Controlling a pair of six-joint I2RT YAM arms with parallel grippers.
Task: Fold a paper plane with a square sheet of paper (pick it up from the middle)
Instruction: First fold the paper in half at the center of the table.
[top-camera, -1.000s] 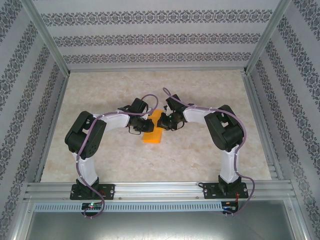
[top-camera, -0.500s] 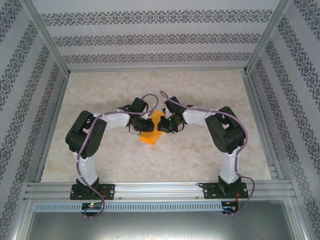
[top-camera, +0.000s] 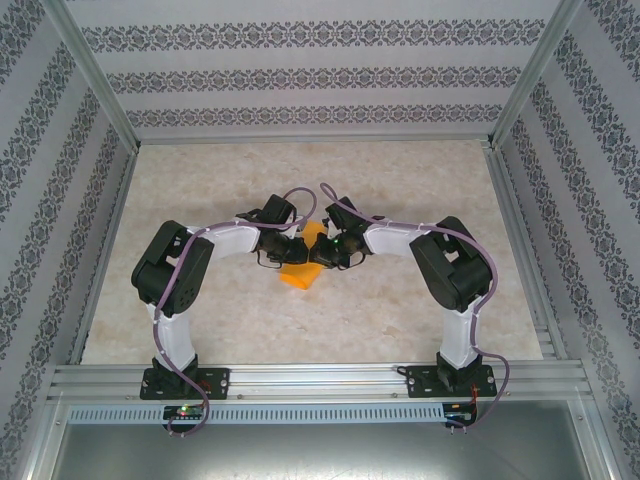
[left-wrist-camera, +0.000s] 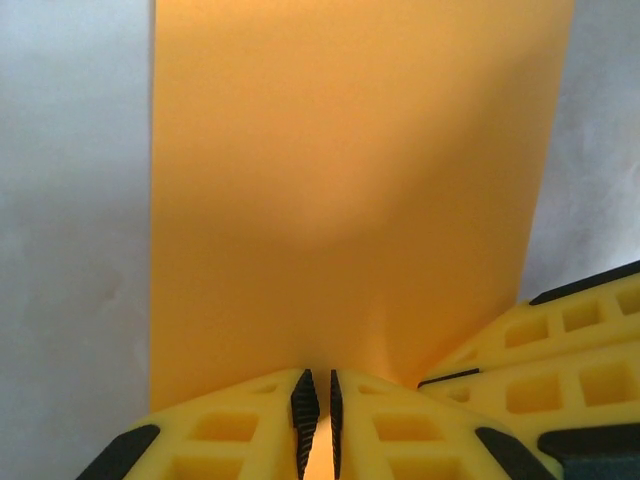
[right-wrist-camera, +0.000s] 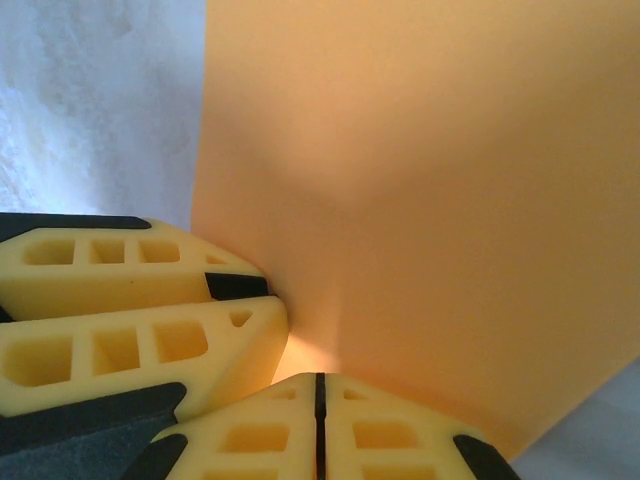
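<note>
Closure of the gap between the two grippers is what has changed in the top external view. The right gripper (top-camera: 320, 252) has been carried leftward over the last second until it lies just beside the left gripper (top-camera: 288, 250). The square sheet of paper (top-camera: 298, 276), earlier shown as a longer orange rectangle on the table (top-camera: 420, 180), is now seen shorter and bunched between them. The sheet is judged to be gathered or buckled at its middle, which suits the pick-up the task asks for; no dart shape has been formed yet. Both arms are bent at the elbow, with forearms turned inward and wrists almost meeting near the table's centre. In the left wrist view, the left gripper (left-wrist-camera: 317, 410) is seen pinched onto the near edge of the paper (left-wrist-camera: 350, 200), which extends away as a smooth orange panel with a soft bulge. The right gripper's yellow fingers (left-wrist-camera: 560, 350) are pressed against the sheet at lower right. In the right wrist view, the right gripper (right-wrist-camera: 320, 400) is clamped on the same edge with no gap between its pads, and the left gripper's fingers (right-wrist-camera: 130, 300) are set close alongside at the left.
</note>
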